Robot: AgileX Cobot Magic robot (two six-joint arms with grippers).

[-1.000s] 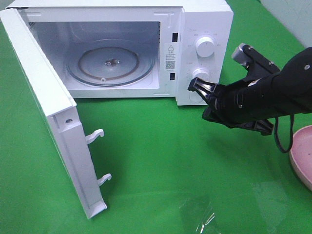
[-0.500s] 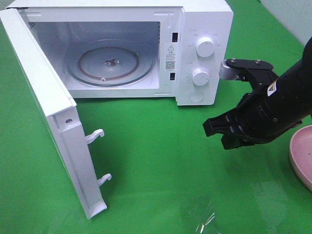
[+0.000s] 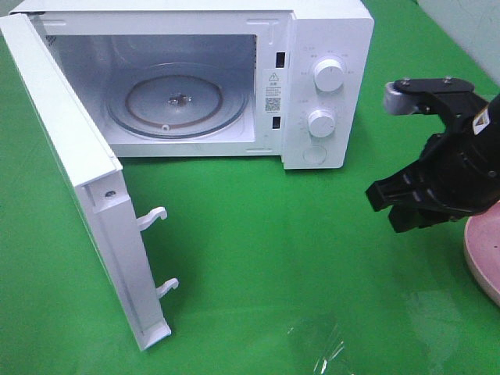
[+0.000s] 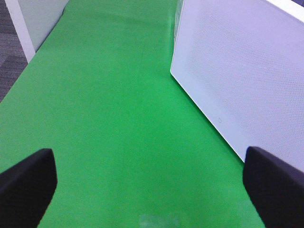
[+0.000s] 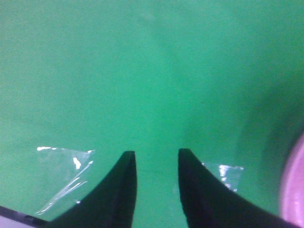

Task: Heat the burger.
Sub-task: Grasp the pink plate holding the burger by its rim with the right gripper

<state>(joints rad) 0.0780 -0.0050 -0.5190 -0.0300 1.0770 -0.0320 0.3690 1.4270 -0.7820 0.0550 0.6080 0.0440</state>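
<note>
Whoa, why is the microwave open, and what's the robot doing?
The microwave sits on a green cloth with its door swung wide open and its glass turntable bare. The right gripper hovers over the cloth beside a pink plate, jaws a little apart, holding nothing. The left gripper is wide open and empty too, next to the door. No burger shows in any view, so nothing is being heated yet.

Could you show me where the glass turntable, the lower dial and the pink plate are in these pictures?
glass turntable (image 3: pixel 176 103), exterior high view, at its centre.
lower dial (image 3: pixel 321 123), exterior high view, on the knob's face.
pink plate (image 3: pixel 484 248), exterior high view, on a bare part near its rim.
</note>
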